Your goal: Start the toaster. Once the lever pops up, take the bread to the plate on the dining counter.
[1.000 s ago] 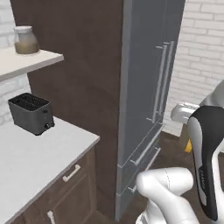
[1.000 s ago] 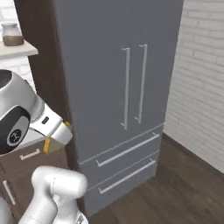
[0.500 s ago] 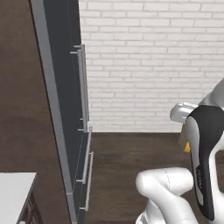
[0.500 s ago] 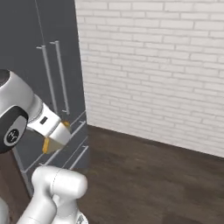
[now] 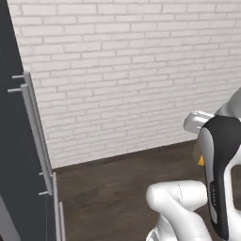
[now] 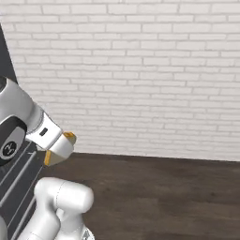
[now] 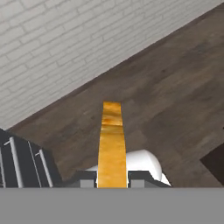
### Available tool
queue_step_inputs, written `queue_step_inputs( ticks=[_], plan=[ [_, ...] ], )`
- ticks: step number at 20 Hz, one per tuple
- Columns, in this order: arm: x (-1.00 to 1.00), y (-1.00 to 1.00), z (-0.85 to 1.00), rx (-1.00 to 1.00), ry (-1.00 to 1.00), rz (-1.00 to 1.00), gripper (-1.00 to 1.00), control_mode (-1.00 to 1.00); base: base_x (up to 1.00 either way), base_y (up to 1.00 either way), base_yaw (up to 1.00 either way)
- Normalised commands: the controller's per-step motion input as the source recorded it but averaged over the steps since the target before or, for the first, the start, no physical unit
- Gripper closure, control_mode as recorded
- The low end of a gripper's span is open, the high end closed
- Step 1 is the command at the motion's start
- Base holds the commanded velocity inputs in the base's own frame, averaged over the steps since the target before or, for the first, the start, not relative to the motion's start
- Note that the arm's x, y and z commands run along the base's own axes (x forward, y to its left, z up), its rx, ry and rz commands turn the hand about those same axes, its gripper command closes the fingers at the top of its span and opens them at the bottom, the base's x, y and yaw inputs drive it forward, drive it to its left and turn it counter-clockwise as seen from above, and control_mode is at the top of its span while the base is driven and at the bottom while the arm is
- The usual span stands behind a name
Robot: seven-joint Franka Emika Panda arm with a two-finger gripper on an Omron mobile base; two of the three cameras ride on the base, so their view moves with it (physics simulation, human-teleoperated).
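While over dark floor (image 7: 175, 96), gripper (image 7: 112, 178) jaws clamped on bread (image 7: 111, 144) edge.

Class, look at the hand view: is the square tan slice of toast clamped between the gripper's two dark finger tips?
Yes, the square tan slice of toast stands edge-on between the two dark finger tips of the gripper, which is shut on it.

Arm folded up close over base, elbow high, wrist bent fwd. Gripper (image 7: 112, 179) clamped tight on bread (image 7: 111, 140), slice edge-on btwn fingertips (image 7: 87, 178), sticking straight out.
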Motion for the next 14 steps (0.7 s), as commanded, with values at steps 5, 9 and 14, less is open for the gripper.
queue_step_inputs(
  ticks=[5, 9, 14],
  plan=[
    [0.00, 0.00, 0.00, 0.00, 0.00, 0.00, 1.00, 1.00, 1.00, -0.17, -0.42],
    [0.00, 0.00, 0.00, 0.00, 0.00, 0.00, 1.00, 1.00, 0.83, -0.23, -0.55],
    [0.00, 0.00, 0.00, 0.00, 0.00, 0.00, 1.00, 1.00, 0.48, -0.22, -0.68]
  ],
)
